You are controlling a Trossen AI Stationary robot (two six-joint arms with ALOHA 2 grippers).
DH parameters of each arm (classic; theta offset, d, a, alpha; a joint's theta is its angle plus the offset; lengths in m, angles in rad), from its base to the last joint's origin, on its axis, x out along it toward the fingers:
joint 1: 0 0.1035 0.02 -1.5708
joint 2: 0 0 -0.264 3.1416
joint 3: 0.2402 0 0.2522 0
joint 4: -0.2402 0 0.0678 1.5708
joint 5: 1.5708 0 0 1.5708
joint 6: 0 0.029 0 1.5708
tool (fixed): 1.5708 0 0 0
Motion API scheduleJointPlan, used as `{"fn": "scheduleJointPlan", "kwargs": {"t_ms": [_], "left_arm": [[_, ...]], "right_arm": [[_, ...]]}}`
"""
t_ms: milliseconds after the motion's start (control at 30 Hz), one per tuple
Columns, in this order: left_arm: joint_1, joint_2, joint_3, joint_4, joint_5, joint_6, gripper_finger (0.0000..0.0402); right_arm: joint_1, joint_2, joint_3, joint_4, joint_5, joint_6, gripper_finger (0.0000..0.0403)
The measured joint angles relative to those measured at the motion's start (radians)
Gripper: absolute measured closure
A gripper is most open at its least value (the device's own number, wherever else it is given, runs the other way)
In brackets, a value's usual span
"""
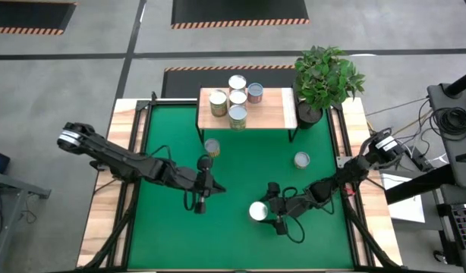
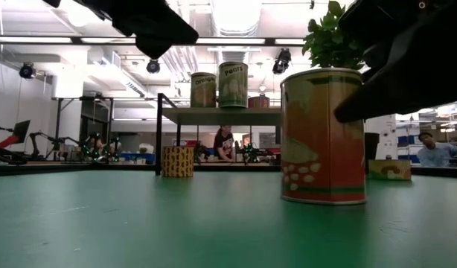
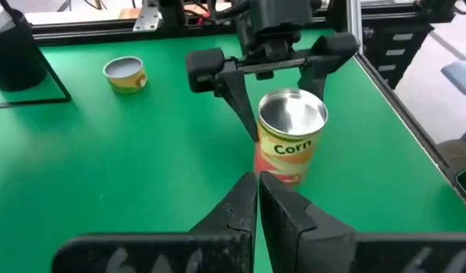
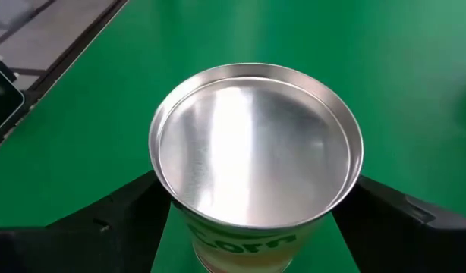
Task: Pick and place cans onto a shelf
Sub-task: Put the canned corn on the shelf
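Left tool (image 1: 202, 203) clenched on nothing, hanging over mid bench (image 1: 165, 227). Right tool (image 3: 269, 98) spread wide around the upright corn can (image 3: 289, 136), fingers (image 4: 104, 220) flanking both sides, no squeeze visible. 2 loose cans (image 1: 212, 147) (image 1: 301, 159) sitting further back. 5 more (image 1: 237, 100) up on the shelf (image 1: 275, 115) beside the plant (image 1: 326, 76).

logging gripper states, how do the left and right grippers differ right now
The left gripper is shut and empty; the right gripper is open, with one finger on each side of the corn can. The left gripper hangs over bare green table; the right is down at the can. The left wrist view shows the left fingers pressed together and the right ones spread. Both are dark two-finger grippers over the table.
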Motion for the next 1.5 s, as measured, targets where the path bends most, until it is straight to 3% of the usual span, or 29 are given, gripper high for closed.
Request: {"fn": "scheduleJointPlan", "kwargs": {"t_ms": [133, 533, 833, 1033, 1333, 1500], "left_arm": [[0.0, 0.009, 0.0, 0.028, 0.0, -0.007, 0.0402], [0.001, 0.006, 0.0, 0.113, -0.001, -0.014, 0.0402], [0.001, 0.006, 0.057, 0.097, -0.006, 0.0, 0.0393], [0.001, 0.006, 0.129, -0.059, -0.029, 0.013, 0.0318], [0.002, 0.008, 0.139, -0.096, -0.318, -0.023, 0.0152], [0.008, 0.025, 0.136, -0.066, -0.315, -0.025, 0.0087]], "right_arm": [[0.0, -0.012, 0.0, -0.001, 0.0, -0.025, 0.0129], [-0.06, -0.165, 0.0, -0.01, -0.001, -0.177, 0.0112], [-0.229, -0.248, 0.06, -0.088, -0.162, -0.3, 0.0117], [-0.31, -0.236, 0.158, -0.193, -0.235, -0.422, 0.0117], [-0.375, -0.272, 0.179, -0.216, -0.236, -0.511, 0.0114], [-0.4, -0.276, 0.178, -0.237, -0.234, -0.522, 0.0113]]}}
